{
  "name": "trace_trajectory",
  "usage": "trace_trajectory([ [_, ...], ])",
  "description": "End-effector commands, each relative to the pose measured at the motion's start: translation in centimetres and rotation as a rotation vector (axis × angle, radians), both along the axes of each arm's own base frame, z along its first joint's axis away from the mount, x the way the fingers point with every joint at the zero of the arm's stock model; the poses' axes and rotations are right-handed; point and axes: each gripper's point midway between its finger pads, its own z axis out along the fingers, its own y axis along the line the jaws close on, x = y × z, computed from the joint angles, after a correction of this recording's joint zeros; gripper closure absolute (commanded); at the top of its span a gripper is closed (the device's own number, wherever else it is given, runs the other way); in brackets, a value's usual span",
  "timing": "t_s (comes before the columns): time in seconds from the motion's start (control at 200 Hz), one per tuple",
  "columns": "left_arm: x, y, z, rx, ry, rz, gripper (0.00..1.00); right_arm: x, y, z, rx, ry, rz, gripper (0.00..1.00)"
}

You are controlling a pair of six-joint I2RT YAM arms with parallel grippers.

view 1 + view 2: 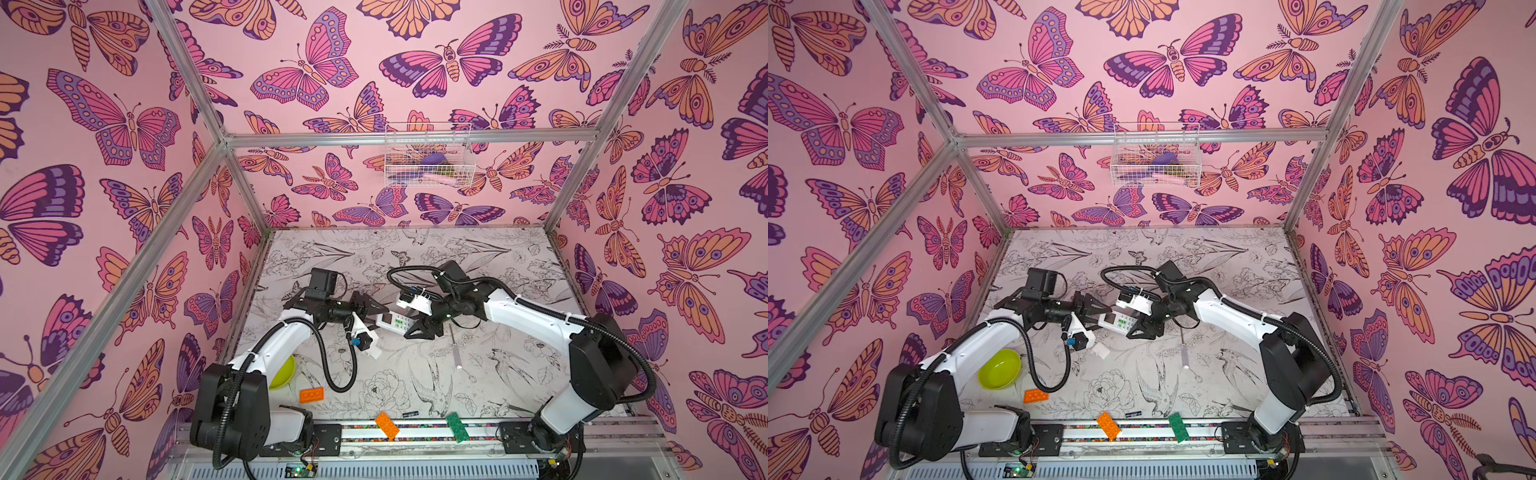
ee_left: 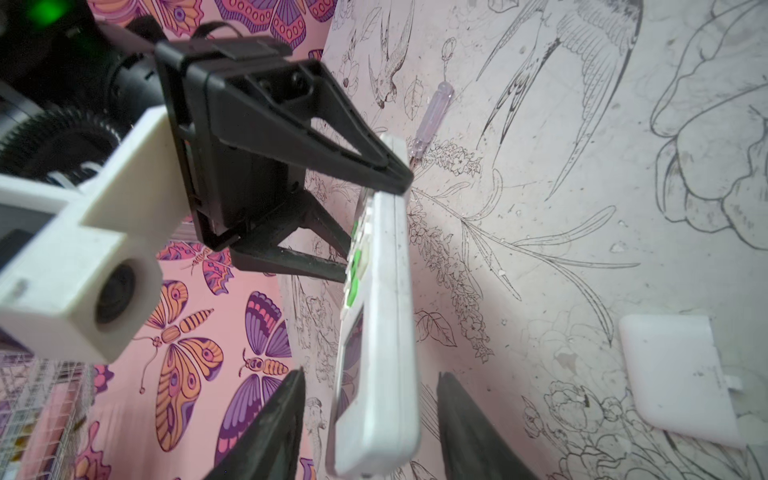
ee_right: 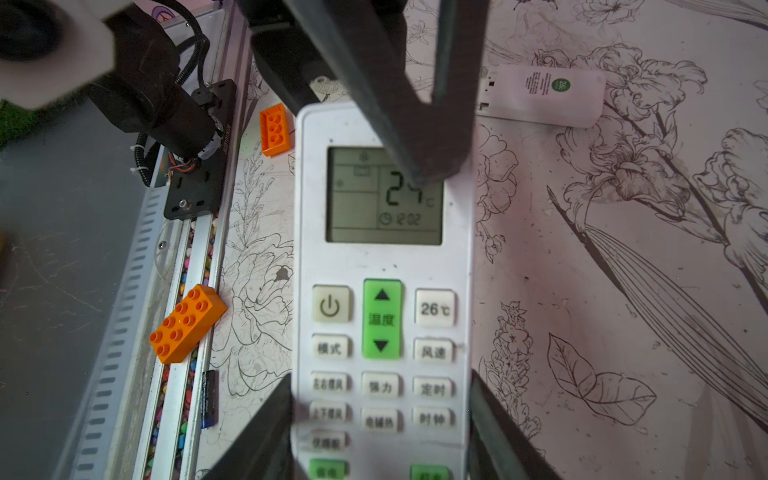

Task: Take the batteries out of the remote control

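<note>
Remote (image 3: 382, 266) in right tool (image 3: 380, 380)

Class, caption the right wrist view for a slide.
Right end effector holds the remote, display reading 24; a battery lies by the rail.

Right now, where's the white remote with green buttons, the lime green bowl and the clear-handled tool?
white remote with green buttons (image 3: 382, 266): right wrist view, below its screen.
lime green round bowl (image 1: 999, 370): a top view, bare inside.
clear-handled metal tool (image 2: 432, 114): left wrist view, its handle.
</note>
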Motion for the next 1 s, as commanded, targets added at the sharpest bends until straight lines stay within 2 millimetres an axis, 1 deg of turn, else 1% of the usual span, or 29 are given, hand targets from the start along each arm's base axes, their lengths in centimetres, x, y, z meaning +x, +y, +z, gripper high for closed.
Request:
trace_trajectory([
  [0.0,-0.8,-0.2,0.1,0.014,-0.235,-0.141,0.57,0.0,0.9,1.0,0.028,-0.014,0.026,0.81],
  [0.12,-0.9,-0.3,0.0,0.015,-0.235,-0.144,0.60,-0.5,1.1,1.0,0.032,-0.008,0.045,0.81],
  [0.17,-0.8,-0.3,-0.2,0.021,-0.232,-0.141,0.63,-0.3,1.1,0.8,0.031,-0.017,0.042,0.81],
  [0.22,-0.8,-0.3,-0.2,0.023,-0.232,-0.136,0.68,-0.2,1.2,0.7,0.029,-0.016,0.032,0.81],
  [0.265,-0.9,-0.3,-0.1,0.022,-0.229,-0.134,0.75,-0.1,1.2,0.8,0.032,-0.012,0.020,0.81],
  [0.351,-1.1,-0.2,-0.2,0.030,-0.237,-0.130,0.87,-0.6,1.2,1.1,0.052,-0.019,0.035,0.78],
  [0.426,-1.0,-0.2,-0.4,0.038,-0.238,-0.122,0.91,-0.5,1.0,0.7,0.049,-0.041,0.028,0.77],
  [0.461,-1.0,-0.1,-0.5,0.038,-0.236,-0.120,0.96,-0.5,0.9,0.5,0.044,-0.041,0.024,0.77],
  [0.516,-1.1,-0.1,-0.4,0.036,-0.238,-0.117,1.00,-0.5,0.8,0.4,0.035,-0.032,0.017,0.74],
  [0.561,-1.1,0.0,-0.4,0.042,-0.241,-0.114,1.00,-0.7,0.7,0.5,0.036,-0.024,0.018,0.69],
  [0.636,-0.8,0.2,-0.7,0.057,-0.229,-0.090,1.00,-0.8,0.2,0.7,0.039,-0.049,0.000,0.56],
  [0.661,-0.7,0.2,-0.8,0.060,-0.220,-0.079,1.00,-0.6,0.0,0.4,0.030,-0.053,-0.013,0.51],
  [0.676,-0.7,0.3,-0.8,0.063,-0.212,-0.071,1.00,-0.6,-0.2,1.3,0.044,-0.080,-0.022,0.49],
  [0.716,-0.6,0.4,-0.9,0.069,-0.197,-0.052,1.00,-0.4,-0.6,1.7,0.055,-0.091,-0.044,0.46],
  [0.726,-0.6,0.4,-1.0,0.068,-0.173,-0.038,1.00,0.0,-0.8,1.7,0.042,-0.106,-0.067,0.44],
  [0.761,-0.7,0.5,-1.4,0.071,-0.126,-0.012,1.00,0.5,-1.4,2.1,0.036,-0.126,-0.099,0.41],
  [0.776,-0.9,0.7,-0.8,0.068,-0.142,0.000,1.00,0.4,-1.5,2.2,0.035,-0.131,-0.104,0.40],
  [0.806,-1.0,0.9,-1.0,0.076,-0.118,0.025,1.00,0.6,-2.0,2.7,0.033,-0.152,-0.123,0.37],
  [0.821,-1.0,1.0,-1.2,0.081,-0.106,0.038,1.00,0.6,-2.2,2.9,0.032,-0.160,-0.129,0.32],
  [0.851,-1.0,1.2,-1.6,0.095,-0.077,0.067,1.00,0.7,-2.8,3.4,0.036,-0.186,-0.149,0.27],
  [0.871,-1.0,1.4,-1.9,0.104,-0.059,0.085,1.00,0.8,-3.1,3.6,0.042,-0.204,-0.162,0.21],
  [0.927,-0.8,1.8,-2.5,0.118,0.007,0.148,1.00,1.5,-4.1,4.4,0.066,-0.255,-0.225,0.16],
  [0.947,-0.7,1.8,-2.5,0.118,0.037,0.172,1.00,1.8,-4.5,4.8,0.083,-0.271,-0.252,0.03],
  [0.952,-0.7,1.9,-2.5,0.118,0.044,0.180,1.00,1.9,-4.6,4.9,0.086,-0.275,-0.261,0.01],
  [0.992,-0.4,2.0,-2.3,0.113,0.110,0.240,1.00,2.7,-5.4,5.5,0.113,-0.294,-0.336,0.01],
])
